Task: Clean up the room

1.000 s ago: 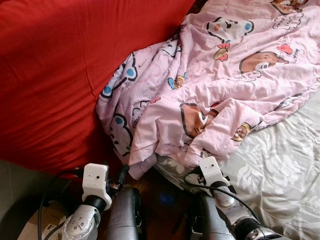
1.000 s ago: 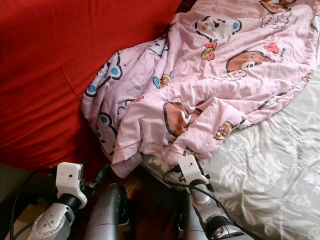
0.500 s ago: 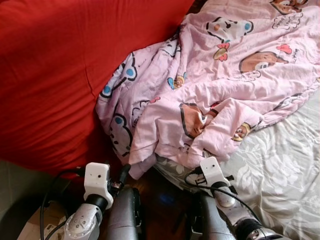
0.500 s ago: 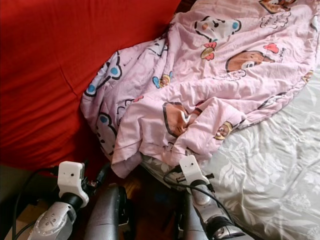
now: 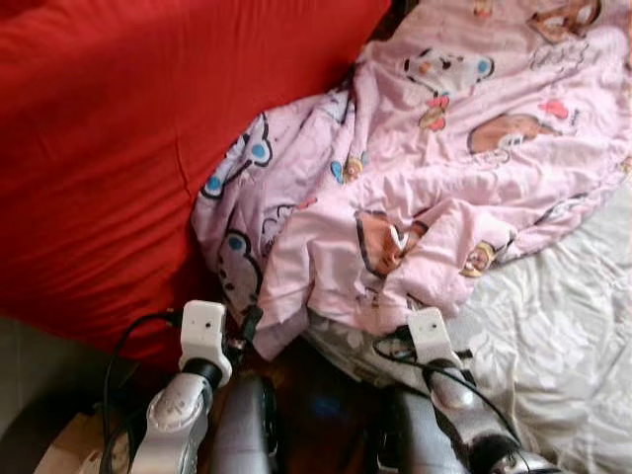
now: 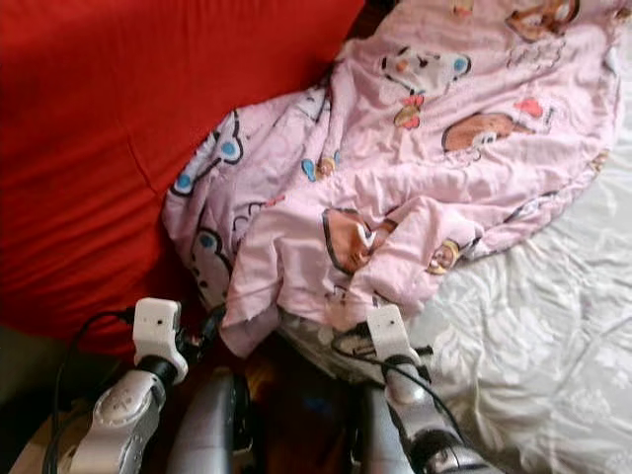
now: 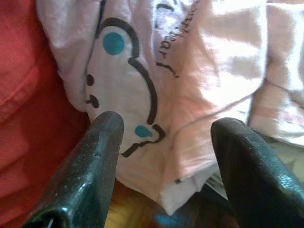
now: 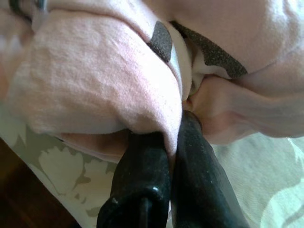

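Pink blanket (image 5: 434, 188) bunched on the bed (image 5: 563, 346), against the red cushion (image 5: 109, 148). Right end effector (image 8: 173, 137) clamped on a fold at the blanket's near edge. Left end effector (image 7: 164, 156) spread wide, just short of the blanket's hanging corner.

A bed with a pale leaf-patterned sheet (image 5: 553, 346) fills the lower right, a crumpled pink cartoon-print blanket (image 5: 425, 188) lying across it beside a red cover (image 5: 109, 148) at left.

sunlit bed (image 5: 573, 336), red cover (image 5: 109, 148), dark wooden floor (image 5: 316, 395)
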